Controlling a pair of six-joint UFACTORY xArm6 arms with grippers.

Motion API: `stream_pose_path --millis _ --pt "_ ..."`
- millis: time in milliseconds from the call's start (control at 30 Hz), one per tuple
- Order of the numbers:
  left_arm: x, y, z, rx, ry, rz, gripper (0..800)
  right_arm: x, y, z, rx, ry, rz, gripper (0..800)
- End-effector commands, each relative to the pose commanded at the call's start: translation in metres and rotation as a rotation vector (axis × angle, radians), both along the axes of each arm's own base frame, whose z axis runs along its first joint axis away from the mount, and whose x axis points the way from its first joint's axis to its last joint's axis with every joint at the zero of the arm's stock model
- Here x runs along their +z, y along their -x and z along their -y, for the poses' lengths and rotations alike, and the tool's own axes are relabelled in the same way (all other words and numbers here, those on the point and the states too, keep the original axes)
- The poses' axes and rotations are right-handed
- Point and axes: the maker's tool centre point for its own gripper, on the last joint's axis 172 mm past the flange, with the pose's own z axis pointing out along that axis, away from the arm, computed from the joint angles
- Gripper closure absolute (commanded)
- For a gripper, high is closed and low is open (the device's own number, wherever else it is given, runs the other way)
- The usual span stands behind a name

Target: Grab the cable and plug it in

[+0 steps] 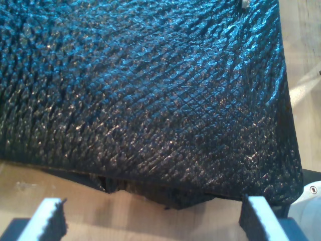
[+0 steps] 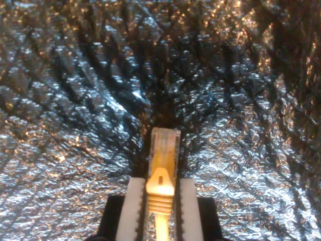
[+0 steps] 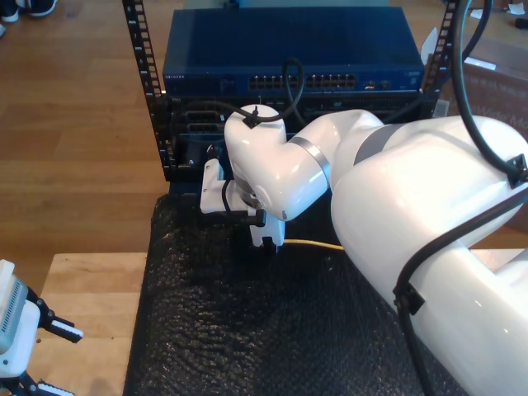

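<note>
In the first wrist view, my first tool [image 1: 153,221] hangs with its two toothed fingers spread wide and nothing between them, low over the near edge of the black bubble mat [image 1: 150,100] and a strip of wooden worktop [image 1: 125,213].

In the second wrist view, my second tool [image 2: 160,201] has its white pads closing on the yellow boot of the cable [image 2: 160,188], the clear plug [image 2: 164,145] jutting out ahead of the pads and pointing down at the mat's crinkled surface.

In the exterior view, my second tool [image 3: 266,243] sits over the far part of the mat, with the cable [image 3: 313,244] trailing away toward the exterior view's right behind the arm. The server rack [image 3: 289,74] stands just beyond, its row of ports [image 3: 301,82] higher up. My first tool [image 3: 29,330] waits at the near left of this view.

I judge the grab nearly done and the plugging still ahead. To do it well I would lift clear of the mat, turn the plug level with the ports, and approach slowly and square so the latch seats without bending.
</note>
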Motion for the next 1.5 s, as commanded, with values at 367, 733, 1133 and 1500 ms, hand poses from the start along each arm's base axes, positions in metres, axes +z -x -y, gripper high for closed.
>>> stream_pose_path --millis 367,733,1133,1500 --pt "0.0 0.0 0.0 -0.001 0.001 -0.001 0 0.029 -0.006 0.0 -0.002 -0.023 0.031 793" --pt "0.004 0.003 0.004 -0.008 0.016 -0.007 0 0.072 0.03 0.025 0.076 0.008 -0.007 793" --pt "0.017 0.0 0.015 0.005 0.048 -0.005 0 0.137 0.113 0.032 0.108 -0.249 -0.185 793" --pt "0.058 -0.026 0.087 0.014 0.207 -0.025 0 0.177 0.151 0.04 0.084 -0.338 -0.189 793"
